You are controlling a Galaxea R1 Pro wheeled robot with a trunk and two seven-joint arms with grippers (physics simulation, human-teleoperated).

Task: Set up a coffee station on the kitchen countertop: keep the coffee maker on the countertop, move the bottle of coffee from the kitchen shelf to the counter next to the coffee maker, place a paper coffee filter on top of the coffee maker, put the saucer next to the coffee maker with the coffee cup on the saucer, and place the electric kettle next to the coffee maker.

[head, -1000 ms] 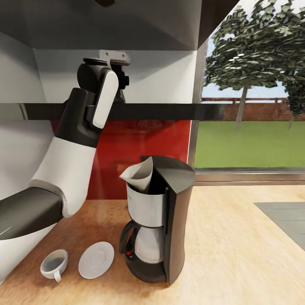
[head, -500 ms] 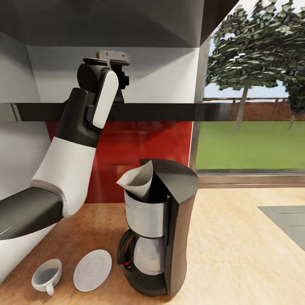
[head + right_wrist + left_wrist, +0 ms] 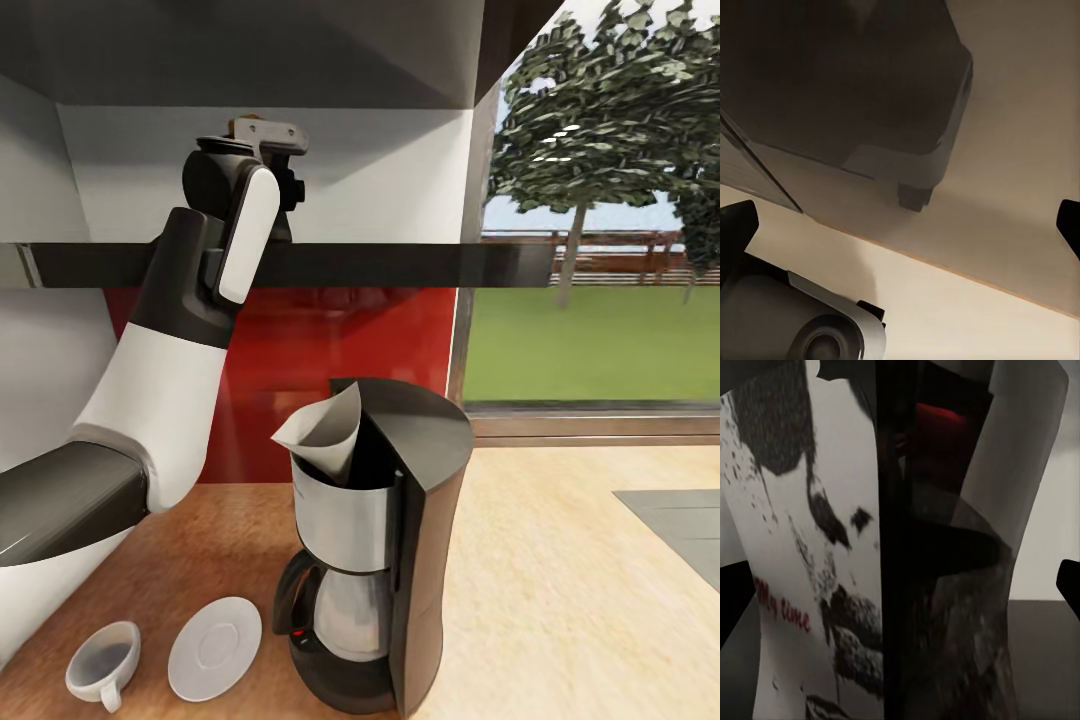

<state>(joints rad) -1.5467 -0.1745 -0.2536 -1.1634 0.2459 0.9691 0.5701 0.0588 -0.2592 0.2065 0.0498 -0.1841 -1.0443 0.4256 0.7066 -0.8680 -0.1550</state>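
Left wrist view shows the bottle of coffee (image 3: 817, 555) upright on the kitchen shelf (image 3: 400, 264) — dead ahead, its pale label close between the fingertips (image 3: 731, 600) of the left tool (image 3: 268, 133), spread wide and gripping nothing — closest arm.

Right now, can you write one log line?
left arm: raised at shelf | filter: on coffee maker | cup: beside saucer

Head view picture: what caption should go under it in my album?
Robot's left arm reaches up to the thin black shelf above a black-and-silver coffee maker holding a white paper filter.
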